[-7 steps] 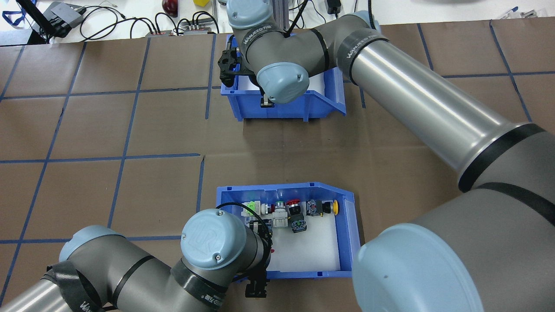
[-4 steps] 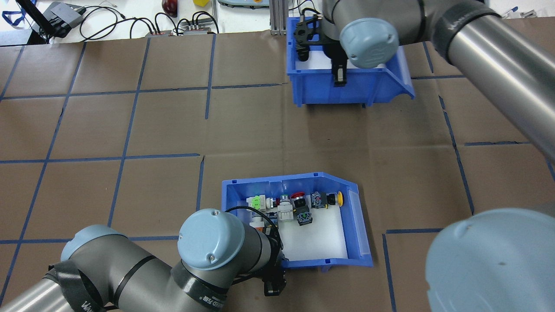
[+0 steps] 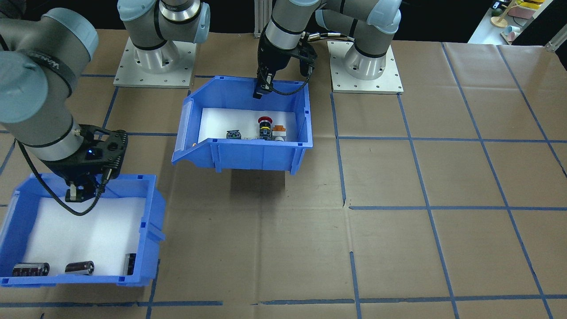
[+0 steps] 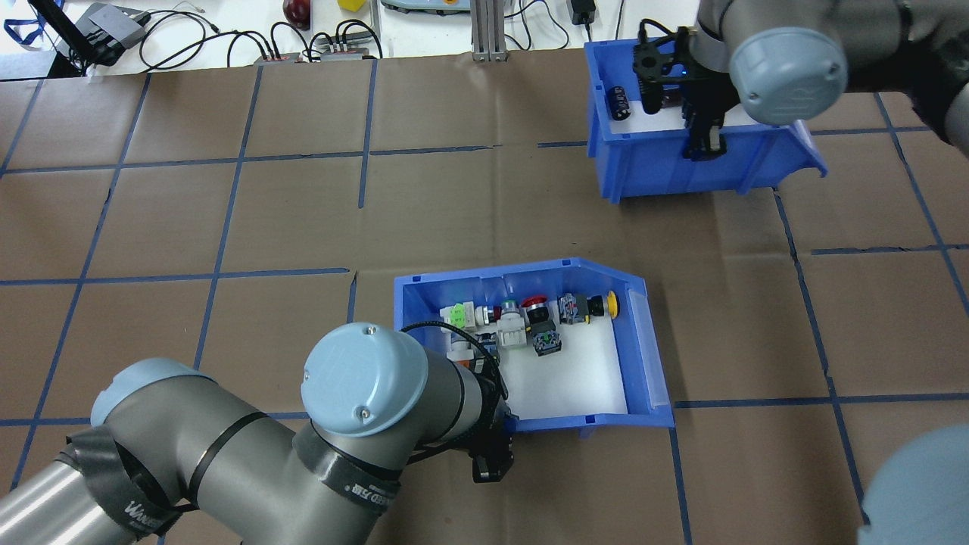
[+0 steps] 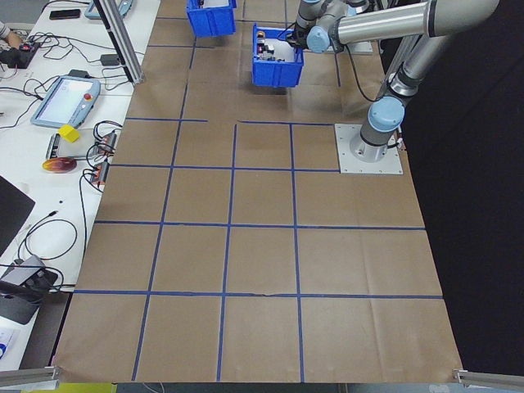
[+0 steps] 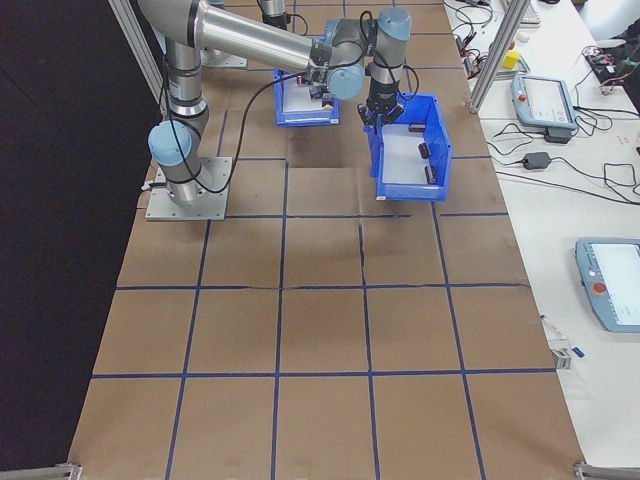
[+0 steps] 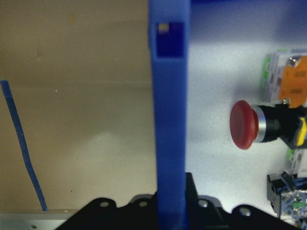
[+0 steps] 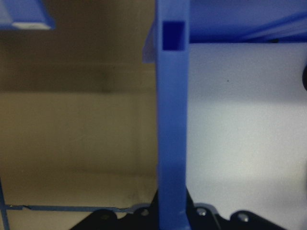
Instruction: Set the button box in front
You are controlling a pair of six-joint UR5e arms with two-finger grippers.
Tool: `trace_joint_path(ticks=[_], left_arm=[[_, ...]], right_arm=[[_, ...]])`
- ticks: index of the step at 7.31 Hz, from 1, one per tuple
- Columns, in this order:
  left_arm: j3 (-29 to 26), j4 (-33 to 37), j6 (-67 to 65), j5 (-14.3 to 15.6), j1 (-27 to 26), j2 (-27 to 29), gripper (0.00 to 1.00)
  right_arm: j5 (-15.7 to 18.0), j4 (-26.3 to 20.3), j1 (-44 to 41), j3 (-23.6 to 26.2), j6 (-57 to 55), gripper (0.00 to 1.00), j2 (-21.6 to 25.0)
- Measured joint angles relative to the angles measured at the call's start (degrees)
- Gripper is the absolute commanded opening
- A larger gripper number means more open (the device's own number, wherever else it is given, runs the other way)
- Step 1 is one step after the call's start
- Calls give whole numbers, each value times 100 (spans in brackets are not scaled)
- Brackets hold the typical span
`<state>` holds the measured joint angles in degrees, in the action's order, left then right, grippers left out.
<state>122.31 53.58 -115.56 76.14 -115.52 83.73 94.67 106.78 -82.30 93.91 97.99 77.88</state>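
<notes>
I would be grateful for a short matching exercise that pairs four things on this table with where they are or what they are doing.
Things:
1. button box
2. second blue bin
3. red mushroom button
4. left end effector

Descriptions:
A. contains a few dark cylinders
B. clamped on a bin's wall
C. lies on white foam among other switches
D. the bin nearer the robot's bases

Pairs: 1-D, 2-A, 3-C, 4-B
</notes>
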Motion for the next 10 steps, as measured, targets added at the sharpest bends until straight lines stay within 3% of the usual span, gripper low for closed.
trace_joint_path(ticks=[2, 5, 10], left_arm=[[-739, 291, 514, -5, 705, 525, 0], [-2048, 330, 635, 27, 908, 1794, 0], [-2553, -247, 1076, 11, 924, 2908, 2]], right_arm=[[-7, 33, 500, 677, 416, 7, 632], [-58, 95, 867, 1549, 669, 8, 1438], [-54, 98, 891, 1873, 792, 8, 1723]])
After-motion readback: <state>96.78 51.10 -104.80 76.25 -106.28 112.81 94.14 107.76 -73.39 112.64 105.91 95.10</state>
